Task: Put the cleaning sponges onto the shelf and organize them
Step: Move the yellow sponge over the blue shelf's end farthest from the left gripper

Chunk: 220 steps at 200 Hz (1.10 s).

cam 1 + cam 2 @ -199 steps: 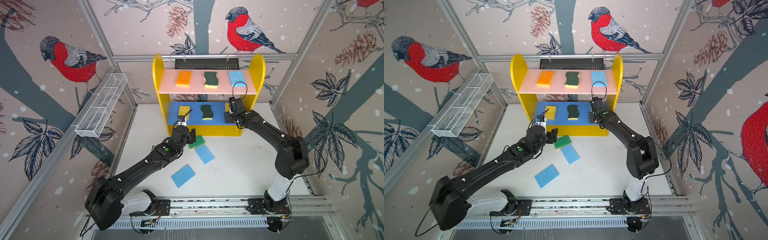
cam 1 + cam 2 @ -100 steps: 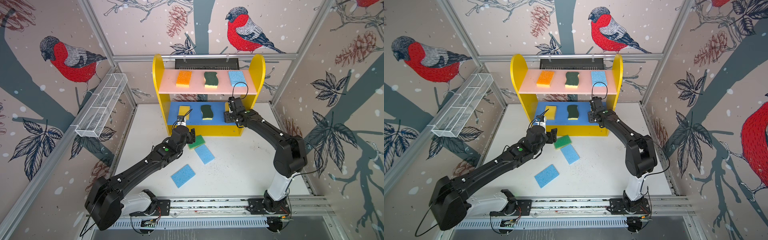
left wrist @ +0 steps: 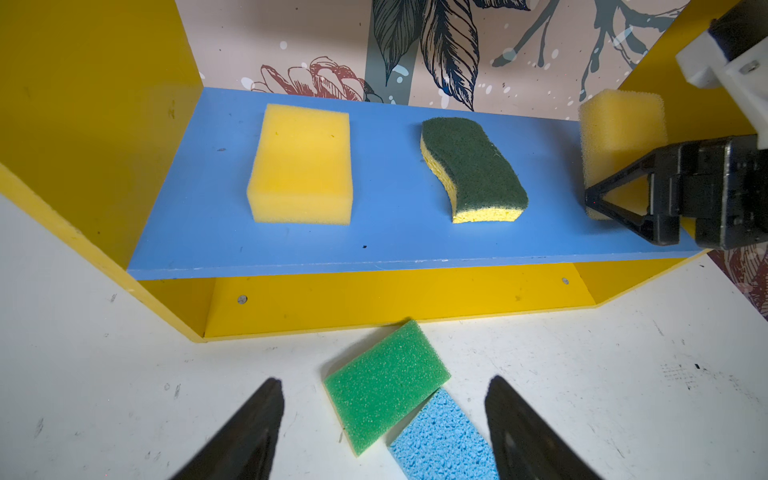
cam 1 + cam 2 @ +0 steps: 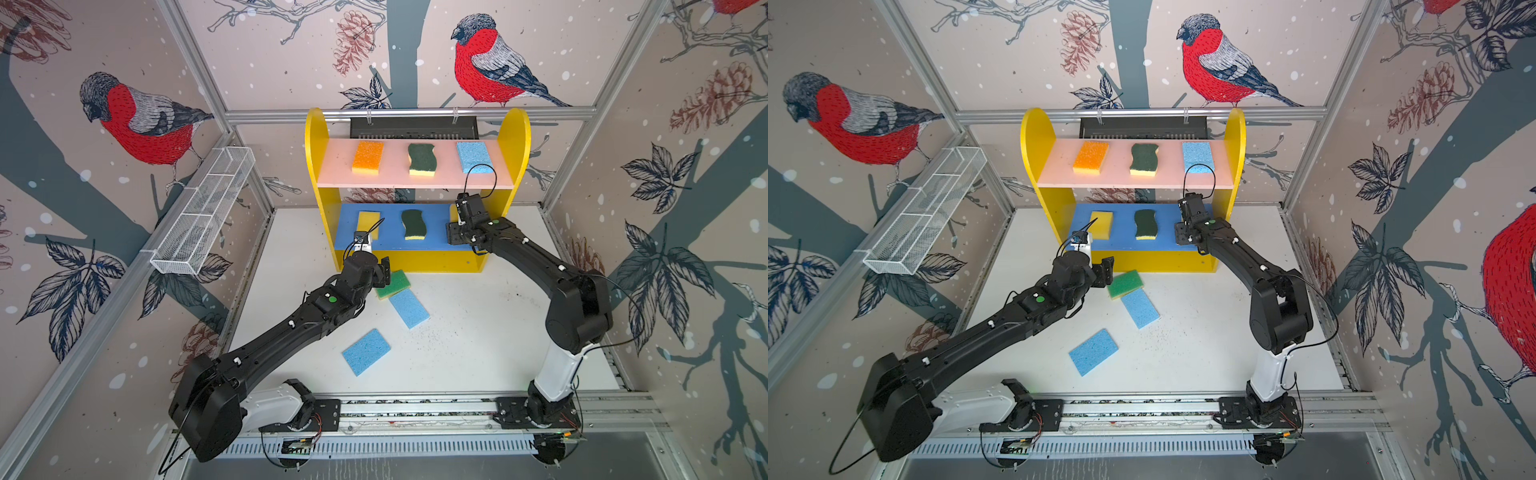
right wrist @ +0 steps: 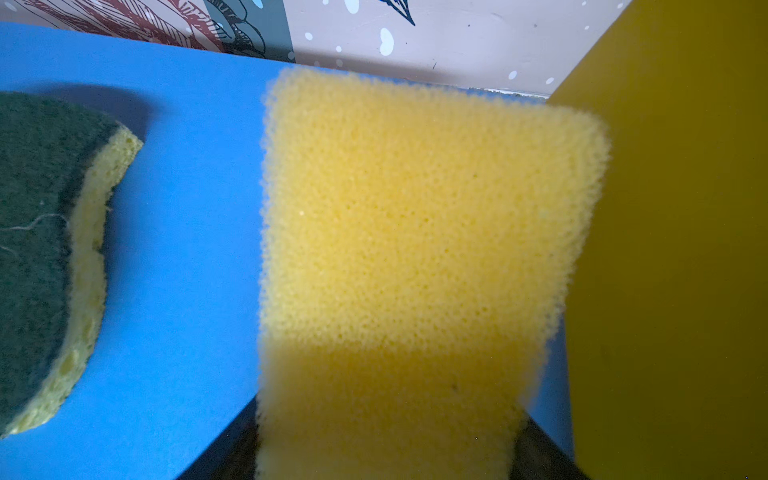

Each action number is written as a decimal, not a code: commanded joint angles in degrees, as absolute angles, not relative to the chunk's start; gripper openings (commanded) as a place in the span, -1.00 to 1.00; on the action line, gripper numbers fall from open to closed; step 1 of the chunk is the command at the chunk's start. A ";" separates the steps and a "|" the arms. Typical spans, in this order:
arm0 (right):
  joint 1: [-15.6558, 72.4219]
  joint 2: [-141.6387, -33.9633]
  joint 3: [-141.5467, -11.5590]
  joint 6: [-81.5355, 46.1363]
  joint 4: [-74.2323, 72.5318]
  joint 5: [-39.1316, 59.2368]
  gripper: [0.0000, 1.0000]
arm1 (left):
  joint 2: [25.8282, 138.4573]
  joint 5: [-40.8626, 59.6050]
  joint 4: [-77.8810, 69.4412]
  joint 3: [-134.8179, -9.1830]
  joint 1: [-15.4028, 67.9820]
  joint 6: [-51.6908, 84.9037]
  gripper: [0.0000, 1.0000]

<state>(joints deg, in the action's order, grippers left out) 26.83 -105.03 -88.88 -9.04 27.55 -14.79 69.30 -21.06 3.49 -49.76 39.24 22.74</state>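
**Top views.** Shelf [image 4: 314,166] at centre rear in both top views.
- Pink board [image 4: 336,174]: orange sponge [image 4: 368,157], wavy scourer [image 4: 422,159], blue sponge [image 4: 473,157].
- Blue board [image 4: 388,241]: yellow sponge [image 4: 369,220], second scourer [image 4: 414,224].
- Table [image 4: 478,332], centre: green sponge [image 4: 394,284] touching a blue pad [image 4: 409,308]; second blue pad [image 4: 366,351] lower.
- Left gripper [image 4: 381,272] and right gripper [image 4: 454,232] sit as one second earlier.

**Left wrist view.** Left fingers [image 3: 249,428] wide apart and empty, flanking the green sponge. Coarse yellow sponge [image 3: 619,137] at the blue board's right end, hidden from above.

**Right wrist view.** Jaws flank the coarse yellow sponge; pressing or released cannot be told.

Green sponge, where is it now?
In both top views the green sponge lies on the table before the shelf, by the left claw, touching a blue sponge.
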 commanded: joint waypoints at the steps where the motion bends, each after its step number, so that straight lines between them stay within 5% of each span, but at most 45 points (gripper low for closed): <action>1: 26.79 -105.57 -89.64 -9.67 28.36 -15.02 0.47 | 68.71 -21.76 2.38 -50.02 39.19 23.33 0.54; 220: 26.78 -105.87 -90.61 -10.89 30.15 -15.58 0.58 | 67.96 -22.60 2.99 -49.75 39.15 23.52 0.54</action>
<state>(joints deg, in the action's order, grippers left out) 26.83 -105.89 -90.19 -10.48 29.28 -14.90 68.25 -22.09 3.75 -49.74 39.24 22.76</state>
